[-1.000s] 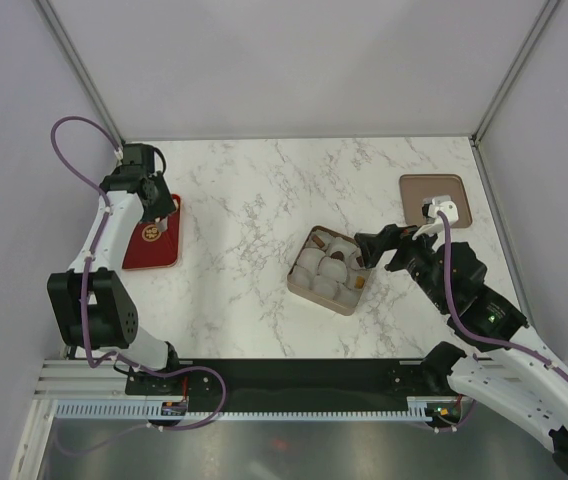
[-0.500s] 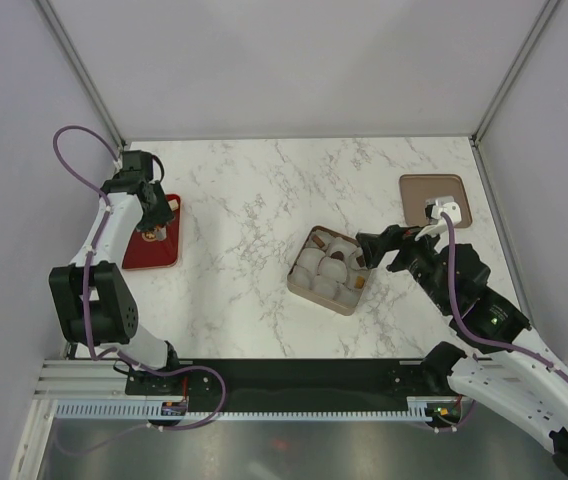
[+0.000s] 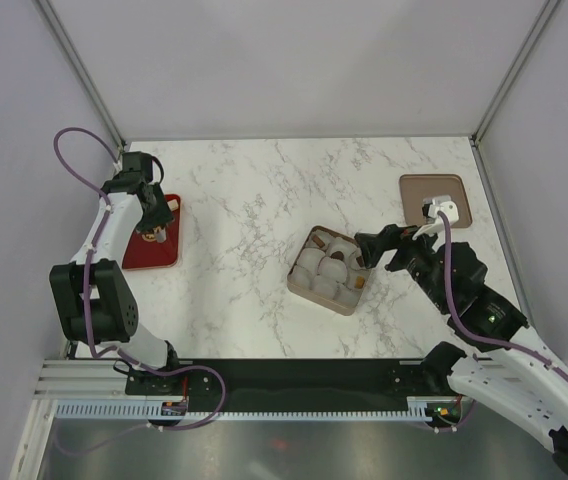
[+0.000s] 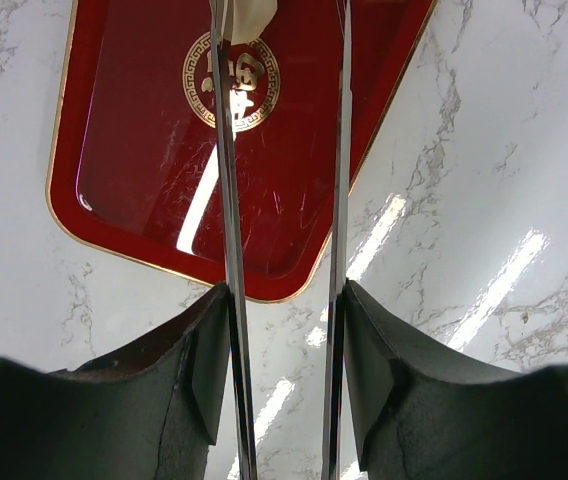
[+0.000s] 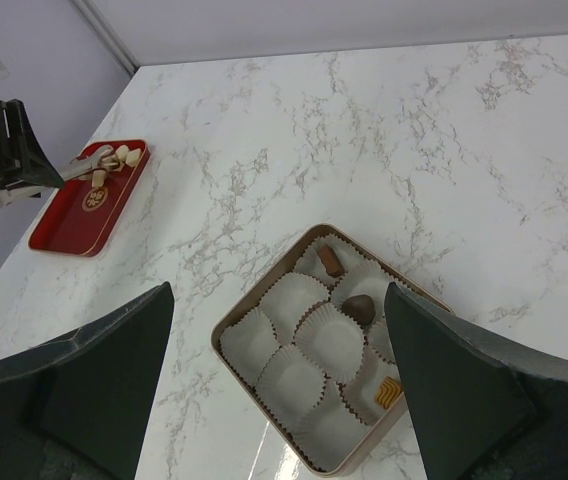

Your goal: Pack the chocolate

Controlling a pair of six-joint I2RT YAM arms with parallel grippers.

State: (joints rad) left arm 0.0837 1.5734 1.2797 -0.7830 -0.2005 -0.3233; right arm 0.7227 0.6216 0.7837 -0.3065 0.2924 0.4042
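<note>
The square tan box [image 3: 297,283] sits mid-table with white paper cups; it also shows in the right wrist view [image 5: 226,330]. Four cups hold chocolate: two brown pieces [image 5: 331,260], a dark round piece [image 5: 360,307] and a striped tan piece [image 5: 388,391]. Pale cream pieces [image 5: 119,157] lie at the far end of the red tray [image 3: 154,255]. My left gripper [image 3: 152,225] carries long metal blades, standing apart over the tray [image 4: 144,150]. A cream piece [image 4: 249,15] lies by the left blade; the tips are out of frame. My right gripper [image 5: 279,290] hovers wide open and empty beside the box's right edge.
The tan lid [image 3: 434,200] lies at the back right, behind my right wrist. Grey walls close the table on the left, back and right. The red tray lies close to the left wall.
My left gripper has come down a little and shifted slightly toward the front over the red tray. The right arm has barely moved.
</note>
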